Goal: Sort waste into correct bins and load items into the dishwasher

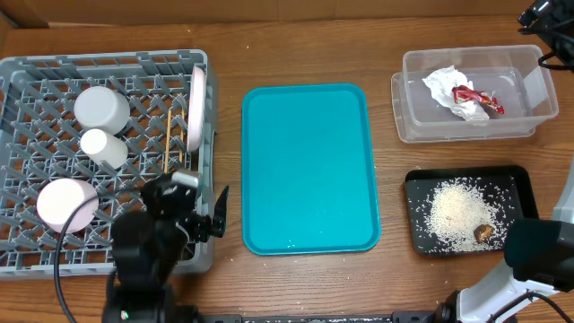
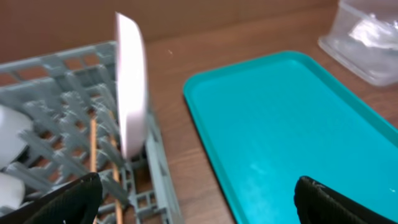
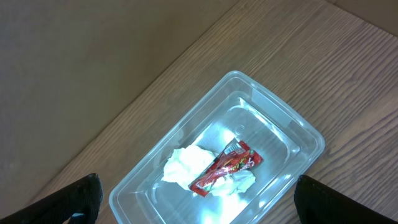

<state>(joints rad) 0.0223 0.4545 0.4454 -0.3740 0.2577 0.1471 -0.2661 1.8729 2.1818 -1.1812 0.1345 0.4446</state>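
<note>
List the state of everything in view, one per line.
Plate: on edge in rack.
Chopsticks: lying in rack.
Cup, bowls: in rack.
Clear tub: holds napkin, wrapper.
Black tray: holds rice grains, brown scrap.
Teal tray: lying flat.
Left end effector: open, empty.
Right end effector: open, empty.

The surface (image 1: 305, 45) is matt brown wood grain. The dish rack (image 1: 27, 99) is dull grey plastic, and the teal tray (image 1: 309, 170) is smooth plastic with a faint sheen. The tub (image 1: 417, 130) is clear, glossy plastic. The napkin (image 1: 441, 82) is crumpled white paper and the wrapper (image 1: 475, 99) a shiny film.
</note>
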